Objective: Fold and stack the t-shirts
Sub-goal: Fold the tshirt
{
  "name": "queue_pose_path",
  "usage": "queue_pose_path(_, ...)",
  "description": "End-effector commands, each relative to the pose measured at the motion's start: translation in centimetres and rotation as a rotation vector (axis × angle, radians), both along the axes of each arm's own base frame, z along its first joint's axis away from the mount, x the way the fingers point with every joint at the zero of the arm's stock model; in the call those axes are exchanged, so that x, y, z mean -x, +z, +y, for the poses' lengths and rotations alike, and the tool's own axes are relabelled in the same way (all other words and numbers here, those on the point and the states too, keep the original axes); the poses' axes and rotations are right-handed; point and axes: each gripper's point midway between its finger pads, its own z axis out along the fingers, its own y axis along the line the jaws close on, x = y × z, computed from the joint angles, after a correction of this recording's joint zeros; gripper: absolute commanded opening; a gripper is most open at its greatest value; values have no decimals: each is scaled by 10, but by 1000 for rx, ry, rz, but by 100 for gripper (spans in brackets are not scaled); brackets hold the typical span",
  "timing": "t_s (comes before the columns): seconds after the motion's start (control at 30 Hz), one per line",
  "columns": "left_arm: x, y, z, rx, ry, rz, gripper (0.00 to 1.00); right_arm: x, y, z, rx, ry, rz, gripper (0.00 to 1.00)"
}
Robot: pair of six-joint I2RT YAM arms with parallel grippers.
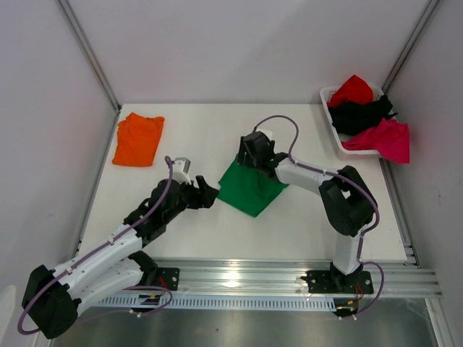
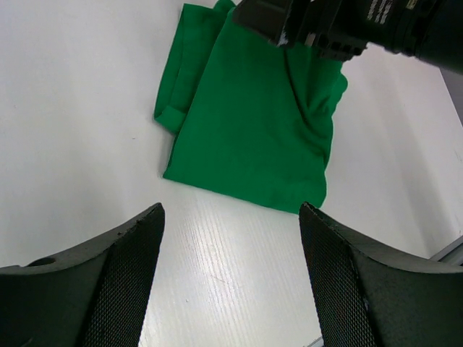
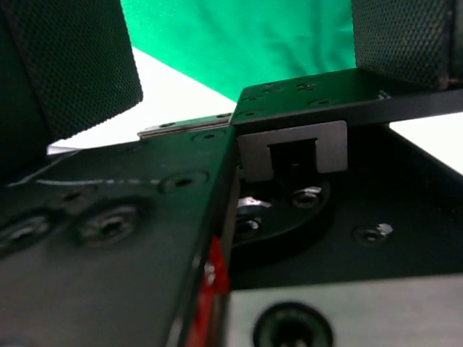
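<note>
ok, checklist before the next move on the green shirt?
1. left gripper open, empty: ok.
2. right gripper jaws open: ok; touching cloth: cannot tell.
3. green t-shirt lying flat: ok, though a sleeve flap shows along one edge.
4. left gripper short of the green t-shirt's near edge: ok.
5. orange t-shirt folded, nothing on it: ok.
6. basket emptied: not ok; red t-shirt, black t-shirt and magenta t-shirt are in it.

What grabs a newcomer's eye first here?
The bright green t-shirt lies folded mid-table, right gripper open over its far edge, left gripper open beside its left side. An orange t-shirt sits folded far left; a white basket far right holds red, black and magenta t-shirts.
</note>
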Motion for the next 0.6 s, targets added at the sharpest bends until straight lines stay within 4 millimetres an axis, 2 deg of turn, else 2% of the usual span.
queue_pose_path(0.0,-3,8,0,34,12,-28,78,-15,35,-41,-19,-164,-65,75)
queue_pose_path(0.17,-3,2,0,24,11,-13,77,-15,25,-67,-9,-230,-38,75)
queue_pose_path(0.27,-1,-1,0,23,9,-8,77,-12,13,-71,-10,-241,2,75)
queue_pose_path(0.4,-1,0,3,24,17,-16,77,-10,17,-69,-49,-238,-29,75)
queue_pose_path(0.57,0,-4,2,23,13,-3,78,-10,39,-63,-56,-211,-98,75)
